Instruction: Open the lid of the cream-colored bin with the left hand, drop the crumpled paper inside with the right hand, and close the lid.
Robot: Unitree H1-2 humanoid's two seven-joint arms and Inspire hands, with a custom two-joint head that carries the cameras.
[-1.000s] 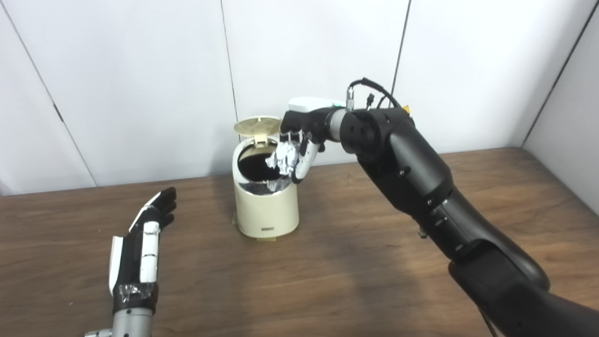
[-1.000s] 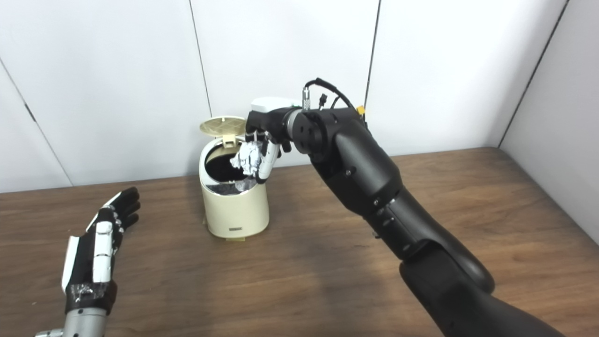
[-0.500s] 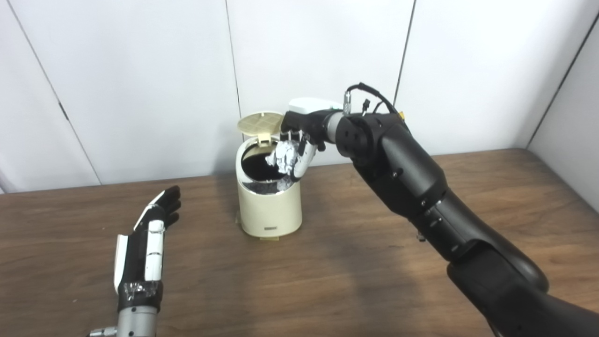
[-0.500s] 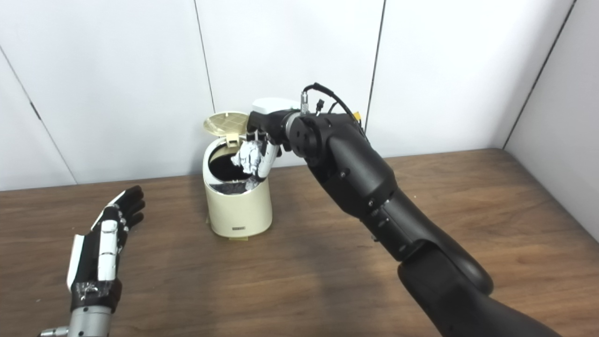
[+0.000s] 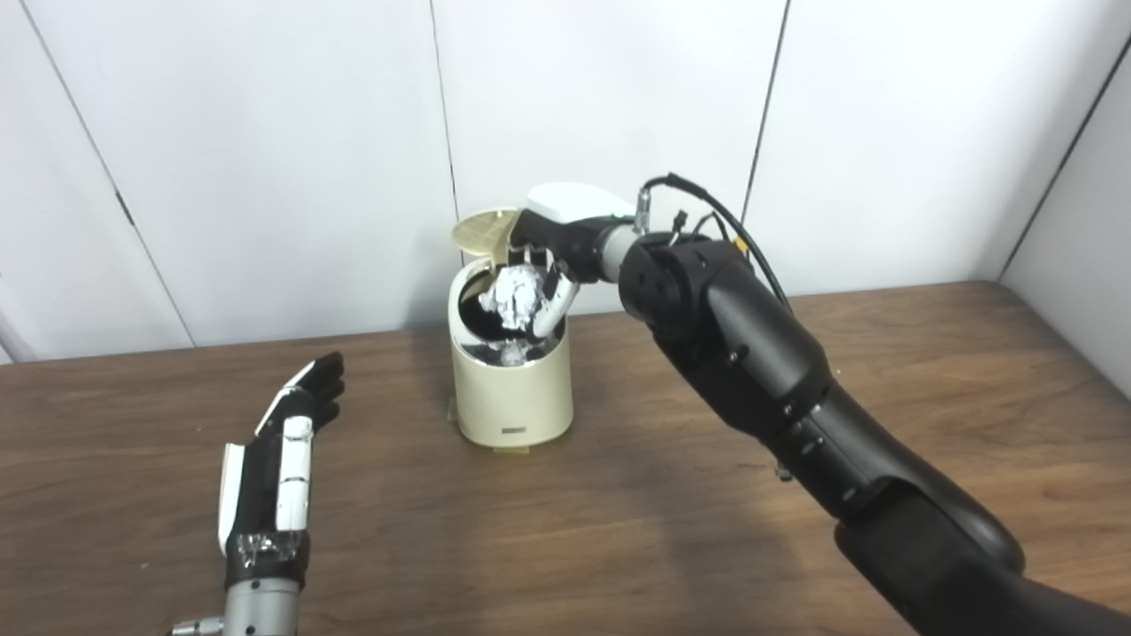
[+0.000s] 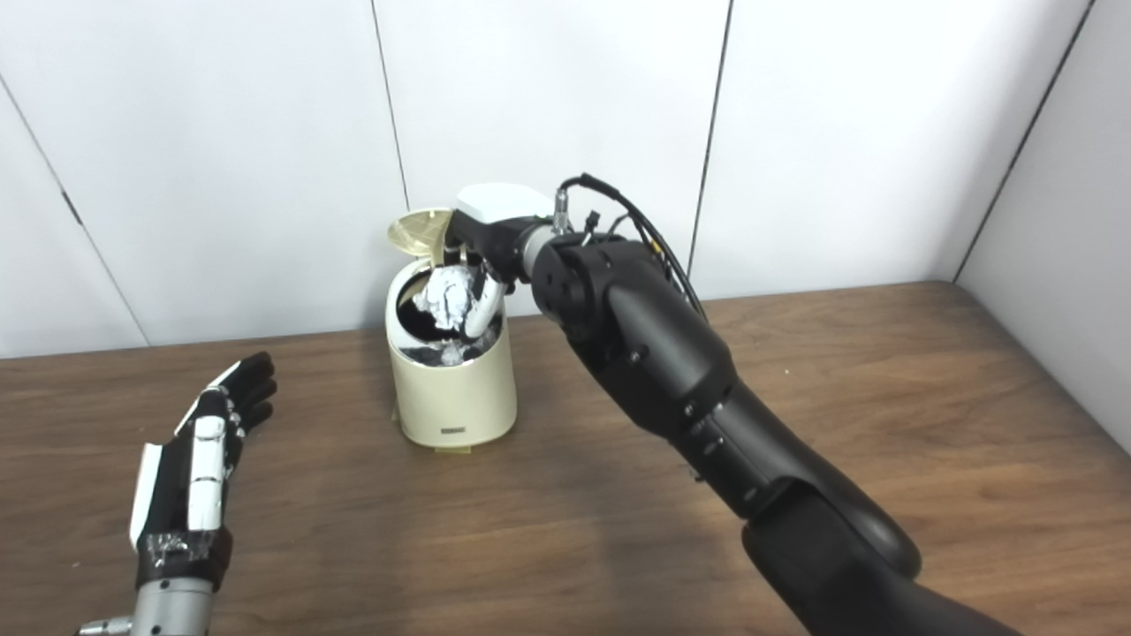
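In the left eye view, the cream-colored bin (image 5: 511,380) stands on the wooden surface (image 5: 618,495) near the back wall with its lid (image 5: 482,231) tipped up behind the opening, so the mouth is free for the drop. The right robot hand (image 5: 539,287) hangs directly over that opening, fingers curled around the crumpled paper (image 5: 512,296), which sits just above the dark interior; holding it there means a release should send it straight in rather than onto the rim. The left robot hand (image 5: 283,459) lies well apart from the bin, well above the surface, fingers stretched out and holding nothing, probably waiting to close the lid. In the right eye view, the same arrangement shows from slightly to the side: the paper (image 6: 444,296) is clasped over the bin's mouth (image 6: 424,318), and the lid (image 6: 417,231) stands upright, partly hidden by the right wrist. Pale crinkled material inside the rim may be a liner, though it is too small to tell.
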